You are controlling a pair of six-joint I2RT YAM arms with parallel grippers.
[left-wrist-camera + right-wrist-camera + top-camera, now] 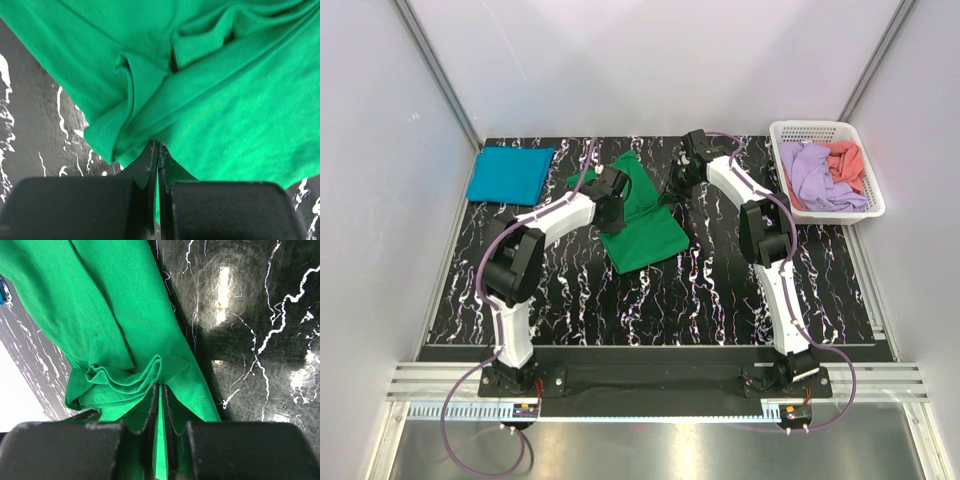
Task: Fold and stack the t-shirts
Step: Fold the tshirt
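**Green T-Shirt Pinched by Both Grippers at the Far Middle of the Bench**

The bright green t-shirt is seen on the black, white-veined bench, a little beyond its middle and between the two arms. In the top view its near part is spread flat as a rough rectangle, while its far part is drawn up towards the two wrists.

The left gripper is set on the shirt's left side. In the left wrist view its fingers are pressed almost together, and only a thin strip of green cloth is visible between them. A rolled hem and several soft folds are bunched just ahead of the fingertips.

The right gripper is placed at the shirt's far right edge. Its fingers are likewise nearly closed, with a sliver of green fabric clamped in the narrow gap. A small gathered pleat is seen directly in front of the tips, and bare bench is shown to the right of the cloth.

Whether the gripped edges are raised off the bench cannot be told.

The teal-blue t-shirt is laid flat at the far left corner, folded to a rectangle, well apart from the green one. At the far right, the lilac t-shirt and the coral t-shirt are heaped, crumpled, in a white lattice basket.
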